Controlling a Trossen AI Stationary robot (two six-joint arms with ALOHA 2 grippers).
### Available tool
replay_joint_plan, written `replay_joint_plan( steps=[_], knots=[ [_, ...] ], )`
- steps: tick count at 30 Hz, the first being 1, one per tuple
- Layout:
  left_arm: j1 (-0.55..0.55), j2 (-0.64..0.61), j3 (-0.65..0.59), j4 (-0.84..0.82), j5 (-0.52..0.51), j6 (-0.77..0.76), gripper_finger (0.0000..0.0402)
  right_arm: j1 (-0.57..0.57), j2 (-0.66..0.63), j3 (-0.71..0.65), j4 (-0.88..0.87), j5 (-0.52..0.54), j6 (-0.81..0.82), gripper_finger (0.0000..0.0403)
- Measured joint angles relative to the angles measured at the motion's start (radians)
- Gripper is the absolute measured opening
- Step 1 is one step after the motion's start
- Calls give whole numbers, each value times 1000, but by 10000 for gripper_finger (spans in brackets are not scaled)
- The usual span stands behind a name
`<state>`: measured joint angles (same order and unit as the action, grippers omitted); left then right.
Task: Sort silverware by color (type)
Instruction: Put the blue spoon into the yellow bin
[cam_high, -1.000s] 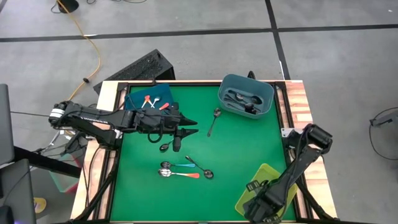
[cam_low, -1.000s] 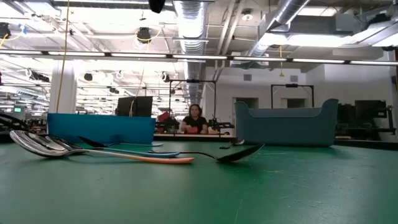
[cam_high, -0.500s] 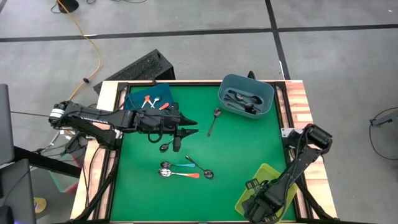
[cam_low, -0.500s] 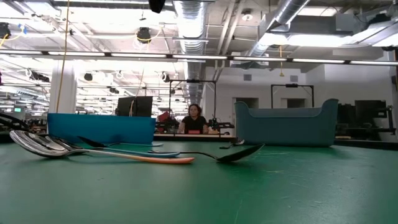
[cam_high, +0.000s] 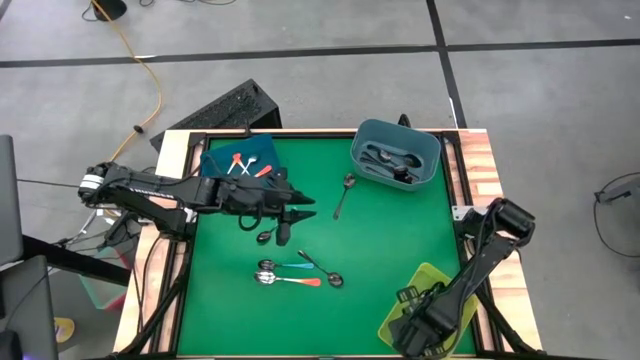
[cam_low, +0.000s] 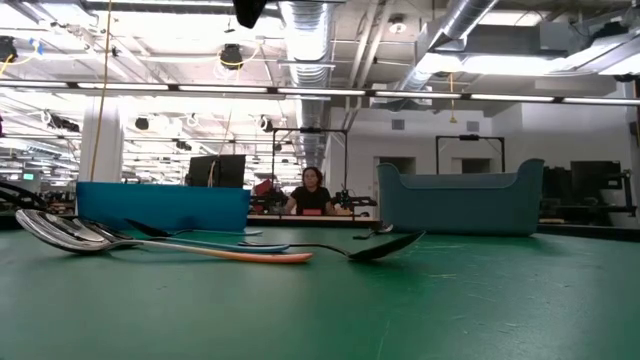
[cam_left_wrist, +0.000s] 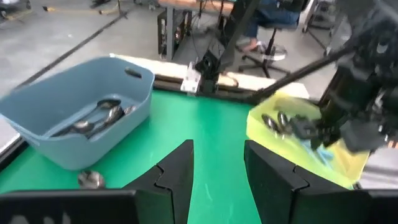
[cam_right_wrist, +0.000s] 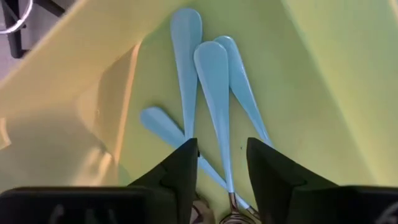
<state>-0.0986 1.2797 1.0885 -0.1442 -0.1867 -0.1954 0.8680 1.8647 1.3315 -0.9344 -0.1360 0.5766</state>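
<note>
Parted fingers (cam_left_wrist: 180, 171) frame a grey-blue bin (cam_left_wrist: 78, 106) of spoons (cam_left_wrist: 99, 115) and a yellow bin (cam_left_wrist: 298, 134).

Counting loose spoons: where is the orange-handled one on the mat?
The orange-handled spoon lies low-centre in the high view, beside the blue-handled spoon and a dark spoon.

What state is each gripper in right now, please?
Left gripper: open, empty, above the green table.
Right gripper: open, empty, over light-blue-handled spoons in the yellow-green bin.

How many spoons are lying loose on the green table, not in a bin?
5: a dark one near the grey-blue bin, one under the left gripper, and three clustered mid-table. The arm may hide more.
</note>
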Motion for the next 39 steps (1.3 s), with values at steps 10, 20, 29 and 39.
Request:
replay_joint_plan(
  steps=[10, 20, 29, 39],
  knots=[
    [0, 0, 0, -225, 202, -16, 126, 0, -122, 0, -84, 7, 11, 159],
    [0, 15, 2, -513, 60, -204, 126, -35, -312, 0, -287, 203, 120, 148],
    [-33, 23, -114, -509, 90, -282, 125, -112, -413, 0, -313, 400, 168, 147],
    [-164, 24, -232, -325, 47, -137, 125, -175, -420, 0, -317, 427, 106, 147]
  ],
)
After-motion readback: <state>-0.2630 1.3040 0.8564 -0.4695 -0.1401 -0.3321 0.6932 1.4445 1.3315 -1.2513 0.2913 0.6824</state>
